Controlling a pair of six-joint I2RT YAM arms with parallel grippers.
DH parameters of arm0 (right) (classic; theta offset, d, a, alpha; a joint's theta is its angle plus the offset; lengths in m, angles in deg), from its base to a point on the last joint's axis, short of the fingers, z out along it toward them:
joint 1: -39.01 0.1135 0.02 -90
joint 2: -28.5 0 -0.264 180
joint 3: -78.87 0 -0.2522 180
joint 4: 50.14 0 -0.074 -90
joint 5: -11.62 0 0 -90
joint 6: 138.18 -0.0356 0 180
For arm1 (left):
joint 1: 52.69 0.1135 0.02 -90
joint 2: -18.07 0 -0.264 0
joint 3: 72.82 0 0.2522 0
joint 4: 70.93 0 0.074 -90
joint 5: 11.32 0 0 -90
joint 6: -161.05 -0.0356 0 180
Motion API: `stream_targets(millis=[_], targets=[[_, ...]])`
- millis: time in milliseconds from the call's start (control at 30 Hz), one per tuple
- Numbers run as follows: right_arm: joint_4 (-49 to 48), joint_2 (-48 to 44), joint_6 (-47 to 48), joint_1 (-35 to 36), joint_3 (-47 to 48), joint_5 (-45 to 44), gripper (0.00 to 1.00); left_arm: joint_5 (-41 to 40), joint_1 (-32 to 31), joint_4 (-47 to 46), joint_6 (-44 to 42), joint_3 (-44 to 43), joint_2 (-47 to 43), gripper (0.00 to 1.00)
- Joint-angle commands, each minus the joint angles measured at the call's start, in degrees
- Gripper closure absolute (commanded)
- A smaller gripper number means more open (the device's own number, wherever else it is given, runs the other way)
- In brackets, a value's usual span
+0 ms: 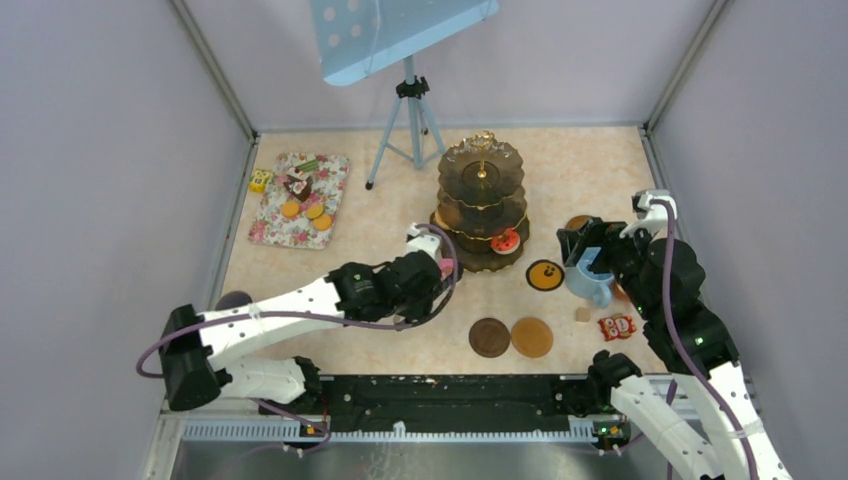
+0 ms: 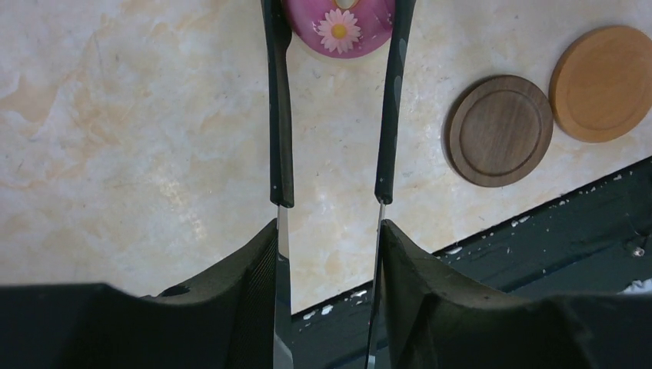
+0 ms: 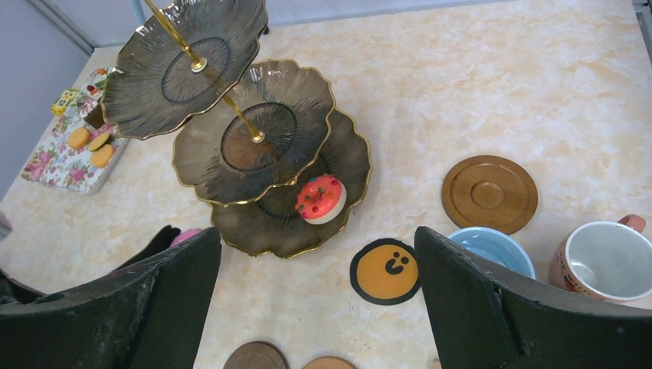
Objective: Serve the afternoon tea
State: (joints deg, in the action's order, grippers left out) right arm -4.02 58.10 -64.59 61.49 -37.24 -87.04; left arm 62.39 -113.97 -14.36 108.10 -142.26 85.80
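While my L arm lies stretched low from its base at the near-left corner, reaching across toward the foot of the stand (image 1: 482,200), my left gripper (image 2: 329,238) is clamped on the black tongs (image 2: 281,115), squeezing both blades inward. The tong tips sit on either side of a pink cake (image 2: 338,31) w/ a daisy on top, pressed to its sides. That cake is over bare table (image 2: 138,115), just beside the near-left edge of the stand's bottom tier; can't tell if it's lifted or resting. Two round coasters, dark brown (image 2: 500,131) and lighter (image 2: 603,83), lie to my right of the tongs, touching each other, near the front edge. My R arm is folded up from the near-right corner, wrist aimed toward the stand. My right gripper (image 3: 315,238) has its fingers spread wide apart, nothing between them. It hangs right by the light blue mug (image 3: 492,244), w/ a white mug (image 3: 607,261) just beyond. One red-topped cake (image 3: 321,198) sits on the bottom tier.
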Motion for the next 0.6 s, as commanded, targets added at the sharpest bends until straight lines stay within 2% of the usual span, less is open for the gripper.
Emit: stream_targets(millis=[0,267,567], targets=[[-1.64,-0.60,-1.14,0.70,0.52,0.38,0.06,-8.85,-2.44,-5.15,-1.73,-5.58,4.78,0.65],[-0.93,-0.91,-1.33,0.69,0.16,-0.04,0.06,-10.07,-2.45,-12.16,-7.13,-7.30,9.06,0.64],[-1.32,-1.03,-1.52,0.72,-0.55,-0.33,0.07,-11.62,-2.38,-11.64,-8.15,-12.49,17.29,0.60]])
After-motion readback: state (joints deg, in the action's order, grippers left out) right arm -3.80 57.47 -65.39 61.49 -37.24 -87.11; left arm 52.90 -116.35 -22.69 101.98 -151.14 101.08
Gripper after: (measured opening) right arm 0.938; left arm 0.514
